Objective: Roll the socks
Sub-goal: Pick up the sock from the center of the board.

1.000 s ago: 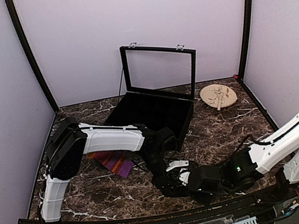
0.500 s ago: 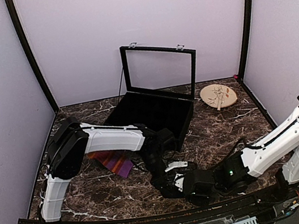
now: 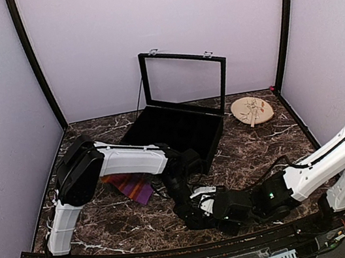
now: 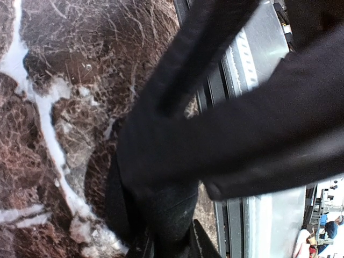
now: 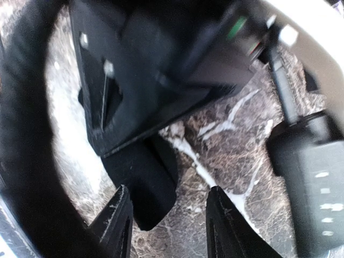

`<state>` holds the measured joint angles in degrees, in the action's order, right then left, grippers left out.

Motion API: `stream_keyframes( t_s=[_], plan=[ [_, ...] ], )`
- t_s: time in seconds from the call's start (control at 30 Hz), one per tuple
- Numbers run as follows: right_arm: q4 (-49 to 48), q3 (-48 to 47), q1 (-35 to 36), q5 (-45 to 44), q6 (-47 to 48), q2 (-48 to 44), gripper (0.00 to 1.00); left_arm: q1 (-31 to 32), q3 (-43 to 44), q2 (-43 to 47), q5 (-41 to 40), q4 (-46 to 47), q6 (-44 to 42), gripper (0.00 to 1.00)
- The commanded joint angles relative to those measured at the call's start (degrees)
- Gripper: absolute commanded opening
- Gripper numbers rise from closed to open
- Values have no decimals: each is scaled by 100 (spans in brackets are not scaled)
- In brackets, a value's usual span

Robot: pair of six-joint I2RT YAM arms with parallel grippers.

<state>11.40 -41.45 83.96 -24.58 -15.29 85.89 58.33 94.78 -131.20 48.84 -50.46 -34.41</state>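
Two arms meet low over the near middle of the marble table (image 3: 119, 227), wrists close together. The left arm (image 3: 128, 159) reaches in from the left and bends down. The right arm (image 3: 327, 162) stretches in low from the right.

The left gripper (image 4: 171, 247) points down at the table, and its two fingertips are closed on a bunch of dark cloth, the black sock (image 5: 142, 183). From the right wrist, the sock shows as a dark lump hanging below the left gripper and resting on the marble. From above, the two wrists hide it.

The right gripper (image 5: 169, 189) has its fingers apart. The end of the black sock lies between them, against the finger on the left of that view. Bare marble shows between the sock and the other finger, so nothing is clamped there.

The striped sock (image 3: 131, 186) lies flat on the table to the left, partly under the left arm and well apart from both grippers. Its purple, orange and red bands are plain to see.

An open black case (image 3: 176, 128) with a raised glass lid sits at the far middle. A round wooden plate (image 3: 264, 113) lies just to its right, near the far right corner.
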Motion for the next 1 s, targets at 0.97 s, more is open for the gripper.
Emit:
stream_keyframes(
  t_s=[0.97],
  plan=[
    [-412, -125, 42, 549, 391, 499, 47, -49, 273, -464, 397, -491, -148, 22]
  ],
)
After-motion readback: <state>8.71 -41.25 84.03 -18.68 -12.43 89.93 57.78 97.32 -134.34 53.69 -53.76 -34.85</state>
